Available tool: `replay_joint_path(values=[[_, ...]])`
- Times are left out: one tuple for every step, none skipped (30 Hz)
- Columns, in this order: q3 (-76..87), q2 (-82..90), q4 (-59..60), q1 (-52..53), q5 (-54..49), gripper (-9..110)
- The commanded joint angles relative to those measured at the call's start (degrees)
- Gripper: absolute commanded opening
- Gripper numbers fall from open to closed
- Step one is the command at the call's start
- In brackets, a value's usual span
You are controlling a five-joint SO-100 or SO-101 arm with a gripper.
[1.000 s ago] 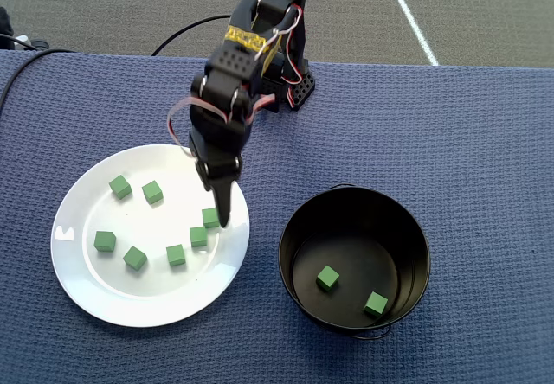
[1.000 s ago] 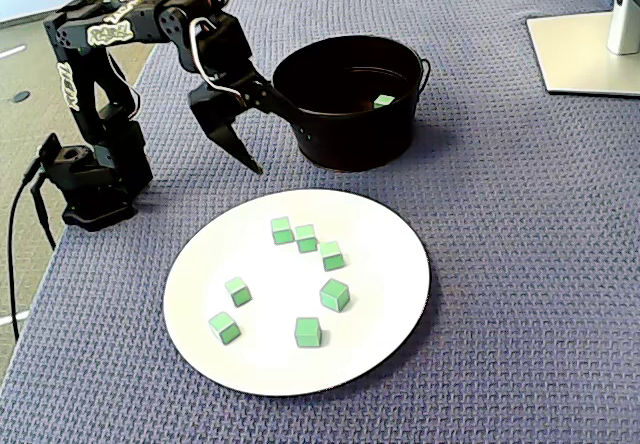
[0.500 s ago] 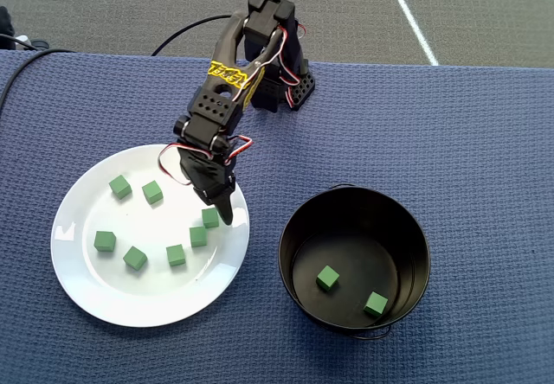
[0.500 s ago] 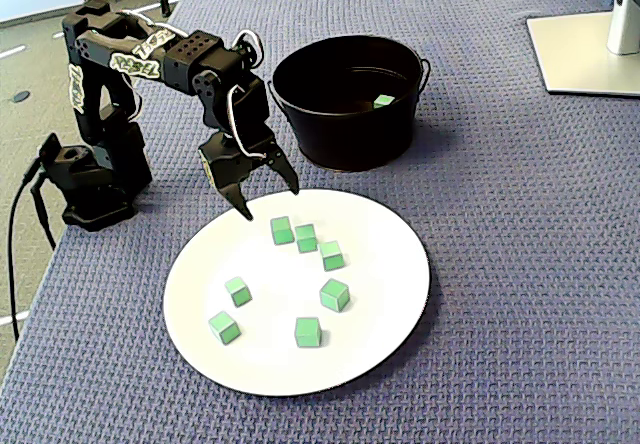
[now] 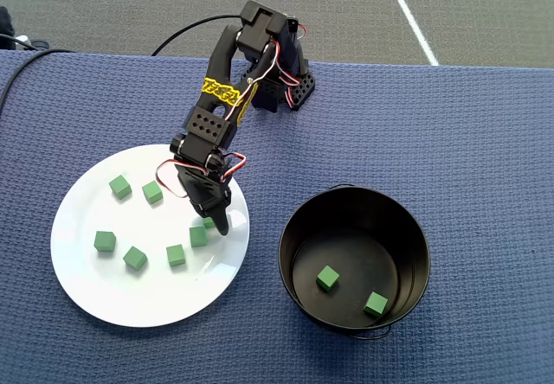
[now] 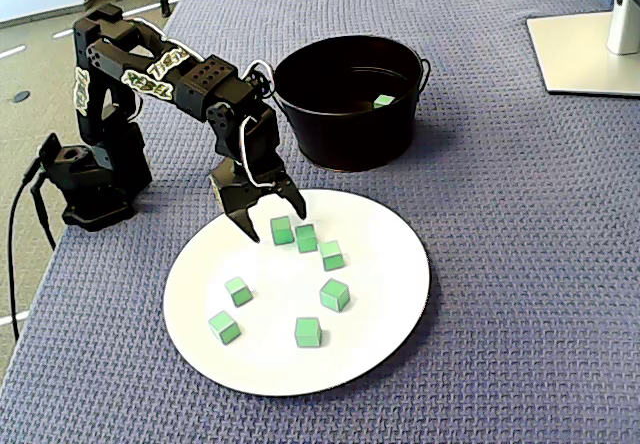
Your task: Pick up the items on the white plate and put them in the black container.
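Several small green cubes lie on the white plate [image 5: 86, 280] [image 6: 390, 274]. My gripper [image 5: 212, 220] [image 6: 275, 220] is open and low over the plate's edge nearest the arm base. Its fingers straddle one green cube [image 6: 281, 229], which the overhead view mostly hides under the gripper. Whether the fingers touch that cube is unclear. Close beside it lie two more cubes [image 6: 305, 237] [image 6: 331, 255]. The black container [image 5: 407, 228] [image 6: 340, 139] stands next to the plate with two green cubes [image 5: 326, 278] [image 5: 374, 304] on its bottom.
The arm's base [image 6: 90, 184] stands on the blue cloth at the table's edge, with a cable [image 6: 25, 214] trailing off it. A grey monitor foot [image 6: 590, 49] sits at the far right in the fixed view.
The gripper has dropped low over the plate, so its open fingers now straddle the cube nearest the arm. No cube has moved.
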Motion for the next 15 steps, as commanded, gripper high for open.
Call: replay_joint_path(values=[[-2.5, -0.1, -0.9, -1.2, 0.7, 22], [-2.5, -0.2, -1.0, -1.3, 0.5, 21], [-2.5, -0.3, -1.0, -1.4, 0.4, 20], [-2.5, -0.3, -1.1, -1.4, 0.4, 17], [-2.5, -0.3, -1.1, -1.4, 0.5, 15], [-2.5, -0.3, -1.1, -1.4, 0.5, 13], [-2.5, -0.2, -1.1, -1.3, 0.5, 11], [-2.5, -0.2, -1.1, -1.3, 0.5, 7], [-2.5, -0.1, -1.1, -1.3, 0.5, 2], [-2.5, 0.1, -1.1, -1.2, 0.7, 0], [-2.5, 0.4, -1.1, -1.2, 0.7, 0], [-2.4, 0.9, -1.1, -1.1, 0.7, 0], [-2.2, 1.7, -1.1, -1.0, 1.0, 0], [-2.2, 3.1, -0.9, -0.8, 1.8, 0], [-2.3, 5.0, -0.5, -0.6, 3.5, 0]])
